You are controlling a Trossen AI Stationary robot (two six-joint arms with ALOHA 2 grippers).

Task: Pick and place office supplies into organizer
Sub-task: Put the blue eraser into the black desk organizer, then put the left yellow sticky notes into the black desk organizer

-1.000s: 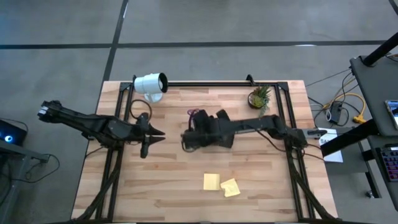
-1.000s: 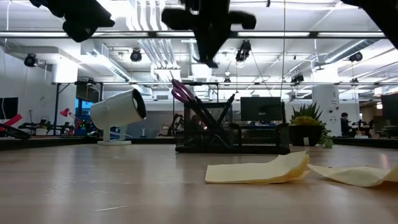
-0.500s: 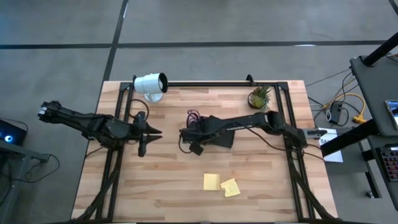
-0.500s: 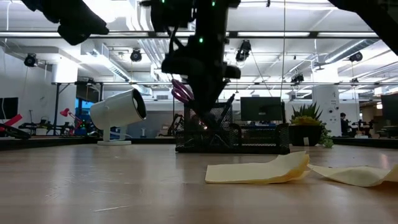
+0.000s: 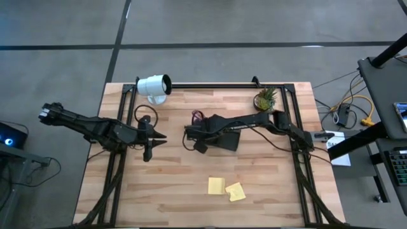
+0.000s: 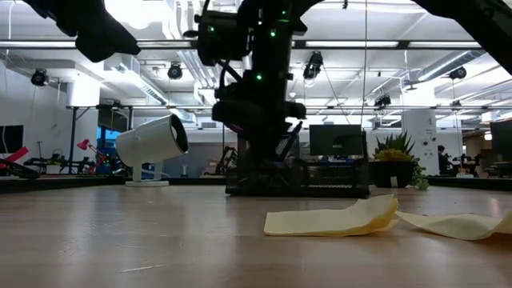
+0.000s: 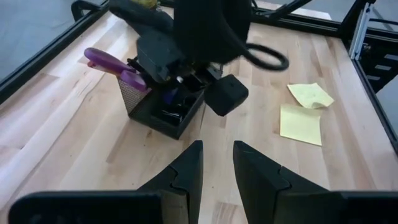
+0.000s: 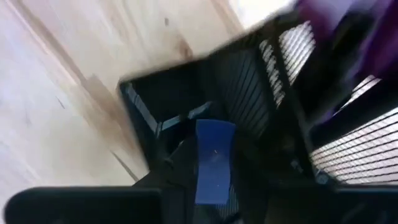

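The black mesh organizer [image 5: 226,140] stands mid-table, with purple-handled scissors [image 7: 109,63] sticking up from its far-left corner. My right gripper [image 5: 198,134] hangs slanting down over the organizer's left end, shut on a small blue piece [image 8: 214,158] above an open compartment [image 8: 168,102]. My left gripper [image 7: 217,167] waits to the organizer's left, raised above the table, open by a narrow gap with nothing in it. Two yellow sticky notes [image 5: 216,185] [image 5: 236,191] lie flat on the wood nearer the front edge. My right gripper has the blue piece's near end [image 8: 213,190] between its two fingers, coming from above and slanting down. The piece points down into the organizer's compartment. The blur and the dark fingers hide how far back it reaches and whether its lower end touches the organizer.
A white cylindrical lamp [image 5: 154,86] lies at the far left and a small potted plant [image 5: 265,98] stands at the far right. A black rail [image 5: 210,84] runs along the far edge. Bare wood lies in front of the organizer, around the notes.
My right gripper has come down from well above onto the organizer's left end, rolling its wrist and tipping to point more steeply down. It now covers the scissors in the low view. The organizer, scissors and notes have stayed where they were.
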